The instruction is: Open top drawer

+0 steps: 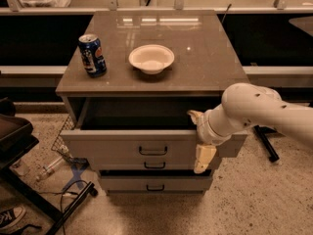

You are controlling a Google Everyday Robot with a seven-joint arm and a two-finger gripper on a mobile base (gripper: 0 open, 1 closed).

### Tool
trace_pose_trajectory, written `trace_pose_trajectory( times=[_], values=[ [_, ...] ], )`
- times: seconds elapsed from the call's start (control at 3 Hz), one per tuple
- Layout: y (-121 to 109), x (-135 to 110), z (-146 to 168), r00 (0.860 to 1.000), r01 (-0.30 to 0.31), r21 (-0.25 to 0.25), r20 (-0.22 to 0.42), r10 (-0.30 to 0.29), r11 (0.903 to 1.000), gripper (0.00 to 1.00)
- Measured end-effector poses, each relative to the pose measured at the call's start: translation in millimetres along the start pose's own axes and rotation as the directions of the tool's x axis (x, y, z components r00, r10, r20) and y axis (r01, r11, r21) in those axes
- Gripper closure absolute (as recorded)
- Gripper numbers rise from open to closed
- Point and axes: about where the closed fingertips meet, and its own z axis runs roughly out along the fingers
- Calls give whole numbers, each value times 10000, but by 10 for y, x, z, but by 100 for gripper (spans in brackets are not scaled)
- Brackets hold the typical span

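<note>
Grey top drawer (122, 148) stands well out. Gripper (199, 142) sits at its right corner, fingers (204, 158) spread astride the front panel. Pull straight back to avoid skewing.

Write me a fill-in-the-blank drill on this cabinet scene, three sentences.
The top drawer is pulled ___.
The gripper is at that drawer's front panel, toward the picture's ___ side.
On the cabinet top, a white ___ stands beside the blue can.
Missing words: open; right; bowl.
</note>
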Motion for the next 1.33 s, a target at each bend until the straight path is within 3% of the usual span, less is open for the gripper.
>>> trace_pose_trajectory(
  times=[0.33,1.0,1.33],
  values=[
    [40,9,-8,10000,-59,-17,-52,59,10000,22],
    [459,149,-219,9931,-942,116,-697,948,9955,69],
    [558,155,-285,9897,-1139,189,-857,1151,9933,98]
  ],
)
